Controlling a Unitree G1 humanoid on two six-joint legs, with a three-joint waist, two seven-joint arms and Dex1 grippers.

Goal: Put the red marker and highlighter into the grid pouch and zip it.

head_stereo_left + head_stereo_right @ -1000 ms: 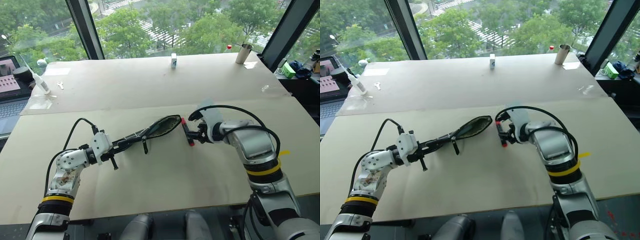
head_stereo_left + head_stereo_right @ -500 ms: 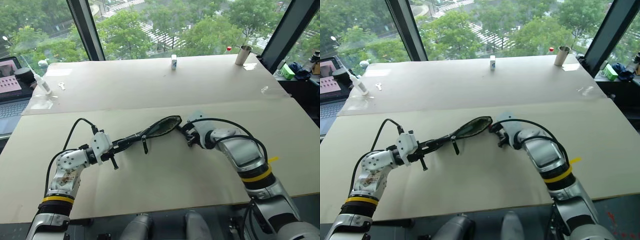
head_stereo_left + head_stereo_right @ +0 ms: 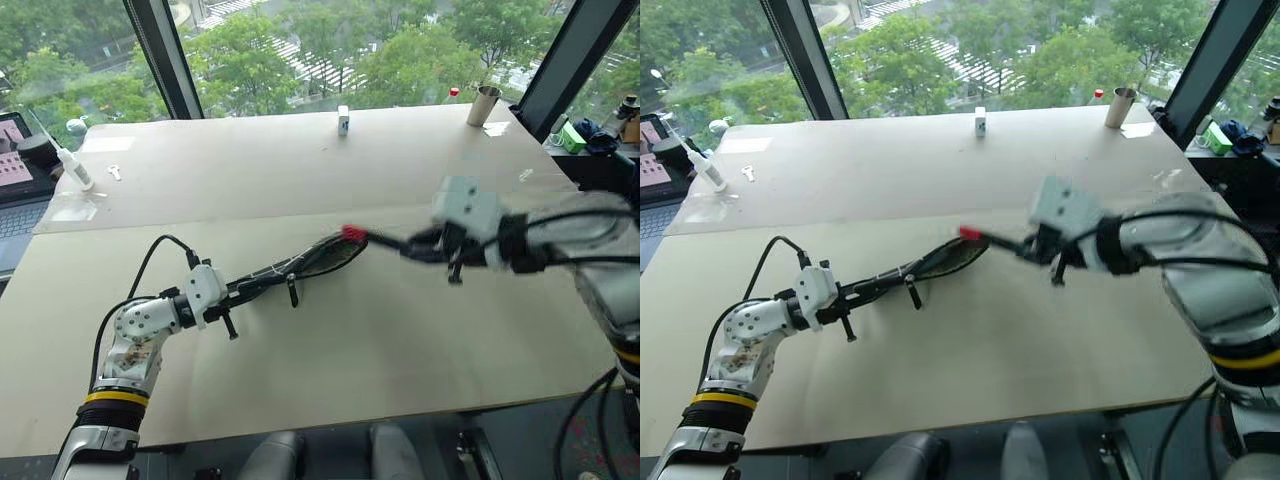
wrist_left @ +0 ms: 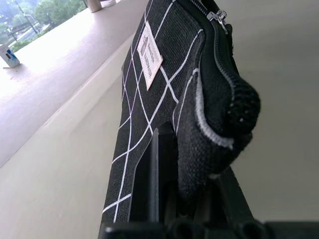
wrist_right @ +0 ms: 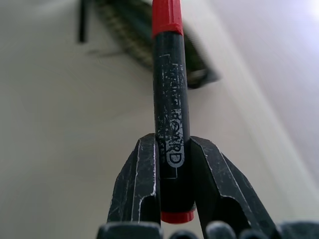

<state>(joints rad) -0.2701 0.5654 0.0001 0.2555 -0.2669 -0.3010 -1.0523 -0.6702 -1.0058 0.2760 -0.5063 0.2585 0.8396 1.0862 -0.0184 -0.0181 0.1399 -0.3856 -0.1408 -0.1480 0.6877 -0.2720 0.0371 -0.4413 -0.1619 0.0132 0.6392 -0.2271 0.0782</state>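
My left gripper [image 3: 247, 288] is shut on the near end of the grid pouch [image 3: 322, 257], a black fabric pouch with white grid lines and a white label [image 4: 149, 50]. It holds the pouch level above the table, open mouth facing right. The red marker [image 3: 385, 240] is a slim dark barrel with a red cap [image 5: 167, 15]. My right gripper [image 5: 172, 144] is shut on the barrel's back end, raised off the table. The red cap [image 3: 352, 233] points at the pouch's mouth, close to its rim. The highlighter is out of view.
On the tan table [image 3: 330, 350], a small white box [image 3: 343, 120] stands at the back centre. A metal cup [image 3: 486, 105] is at the back right, and a white bottle [image 3: 76, 165] at the back left beside a laptop [image 3: 12, 150]. Windows rise behind the table.
My right gripper closed on the red marker lying on the table, lifted it and swung it so its red cap points at the pouch mouth. The left arm and pouch stayed still.
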